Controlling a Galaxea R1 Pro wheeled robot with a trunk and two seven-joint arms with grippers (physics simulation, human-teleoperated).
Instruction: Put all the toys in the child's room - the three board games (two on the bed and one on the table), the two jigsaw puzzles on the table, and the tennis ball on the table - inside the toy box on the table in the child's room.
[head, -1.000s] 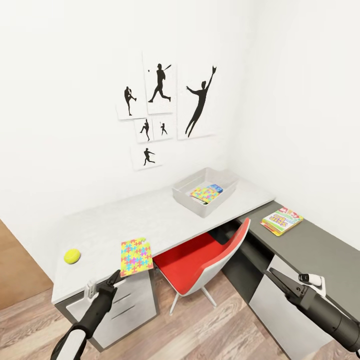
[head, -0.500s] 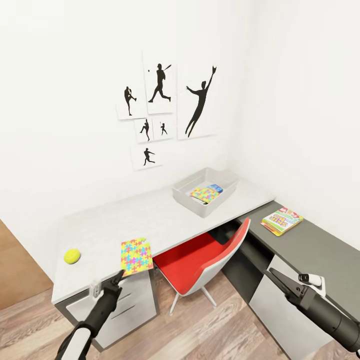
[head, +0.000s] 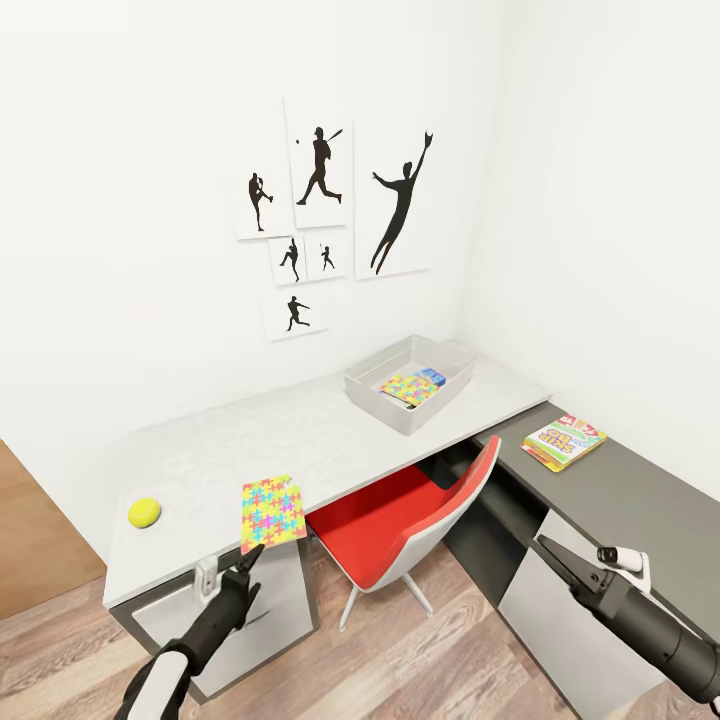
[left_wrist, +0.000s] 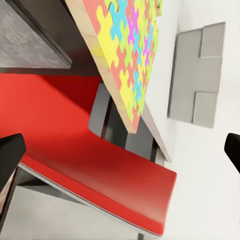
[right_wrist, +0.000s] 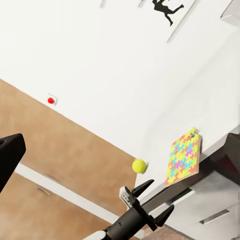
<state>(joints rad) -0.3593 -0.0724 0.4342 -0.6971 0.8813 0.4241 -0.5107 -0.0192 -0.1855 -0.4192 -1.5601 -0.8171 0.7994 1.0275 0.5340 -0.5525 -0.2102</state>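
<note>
A jigsaw puzzle (head: 272, 512) lies on the pale grey table (head: 300, 440), its near end overhanging the front edge. My open left gripper (head: 247, 563) sits just below and in front of that overhang; the left wrist view looks across the puzzle (left_wrist: 127, 50). The tennis ball (head: 144, 512) rests at the table's left end. At the far right, the toy box (head: 372, 378) holds a second puzzle (head: 408, 388) and a blue board game (head: 431, 377). The SKIP BO board game (head: 564, 441) lies on the dark side section. My right gripper (head: 552, 556) hangs open, low on the right.
A red and white swivel chair (head: 400, 520) is tucked under the table between my arms. Drawers sit under the table's left end. Black silhouette pictures (head: 320, 215) hang on the white wall. A wood panel (head: 30, 530) stands at the left, with a red wall button (right_wrist: 50, 100) beside it.
My left gripper has slid a little to the right and lower, coming under the puzzle's overhanging end. The right arm and the toys have not moved.
</note>
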